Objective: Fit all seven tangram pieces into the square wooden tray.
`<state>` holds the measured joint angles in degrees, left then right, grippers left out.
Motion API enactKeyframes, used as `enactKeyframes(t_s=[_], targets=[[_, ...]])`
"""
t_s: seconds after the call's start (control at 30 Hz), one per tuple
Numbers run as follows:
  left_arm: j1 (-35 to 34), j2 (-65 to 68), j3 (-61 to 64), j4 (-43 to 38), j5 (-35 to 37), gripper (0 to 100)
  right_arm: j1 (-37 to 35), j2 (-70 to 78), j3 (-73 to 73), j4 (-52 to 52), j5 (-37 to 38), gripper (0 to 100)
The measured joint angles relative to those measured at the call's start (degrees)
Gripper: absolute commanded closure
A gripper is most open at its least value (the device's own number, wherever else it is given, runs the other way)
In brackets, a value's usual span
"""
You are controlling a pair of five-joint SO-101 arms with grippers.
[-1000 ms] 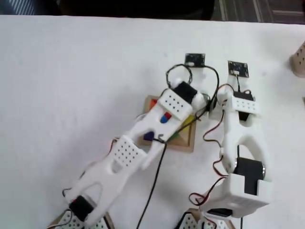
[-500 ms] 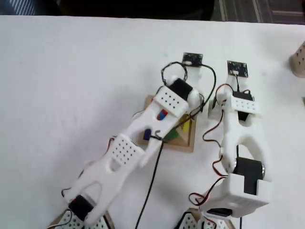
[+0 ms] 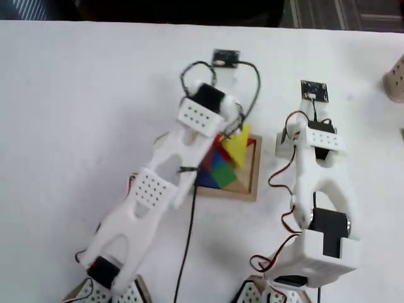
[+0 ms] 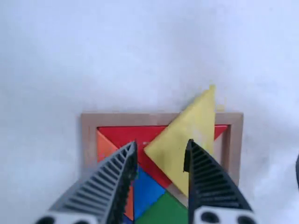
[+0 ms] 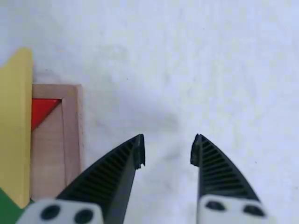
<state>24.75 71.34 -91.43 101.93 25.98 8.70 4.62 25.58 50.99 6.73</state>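
Observation:
The square wooden tray (image 3: pixel 247 190) lies mid-table with red (image 3: pixel 216 146), blue (image 3: pixel 211 172) and green (image 3: pixel 223 176) pieces in it. A yellow triangle (image 3: pixel 237 144) rests askew on top, one corner past the tray's far rim. In the left wrist view the left gripper (image 4: pixel 160 150) is open just above this yellow triangle (image 4: pixel 184 135), which lies across the red piece (image 4: pixel 124 136) and the rim (image 4: pixel 88 140). An orange piece (image 4: pixel 104 148) sits at one side. The right gripper (image 5: pixel 167 149) is open over bare table beside the tray's rim (image 5: pixel 72 135).
The left arm (image 3: pixel 161 183) reaches diagonally from the front left, and the right arm (image 3: pixel 319 183) stands to the right of the tray. A tan perforated object (image 3: pixel 396 79) sits at the right edge. Wooden arm bases (image 3: pixel 271 294) line the front, and the white table ends at the back.
The left arm has swung left and toward the far side, uncovering the tray. The yellow triangle now shows tilted over the far rim. The right arm is unmoved.

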Motion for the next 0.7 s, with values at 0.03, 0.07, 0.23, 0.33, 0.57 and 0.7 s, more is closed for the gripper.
enactKeyframes(t_s=[0.03, 0.07, 0.23, 0.33, 0.57, 0.7], targets=[[-0.9, 0.0, -0.2, 0.0, -0.2, 82, 0.0, 0.0, 0.0, 0.0, 0.0, 83.6], [-1.7, 0.0, -0.3, 0.0, -0.4, 82, 0.0, 0.0, 0.0, 0.0, 0.0, 83.6], [-4.5, 0.0, -0.3, 0.0, -3.8, 82, 0.0, 0.0, 0.0, 0.0, 0.0, 83.6], [-5.4, 0.0, -0.5, 0.0, -6.0, 82, 0.0, 0.0, 0.0, 0.0, 0.0, 83.6], [-8.2, 0.0, -0.8, 0.0, -8.8, 83, 0.0, 0.0, 0.0, 0.0, 0.0, 83.7], [-9.0, 0.0, -0.9, 0.0, -9.1, 98, 0.0, 0.0, 0.0, 0.0, 0.0, 88.2]])
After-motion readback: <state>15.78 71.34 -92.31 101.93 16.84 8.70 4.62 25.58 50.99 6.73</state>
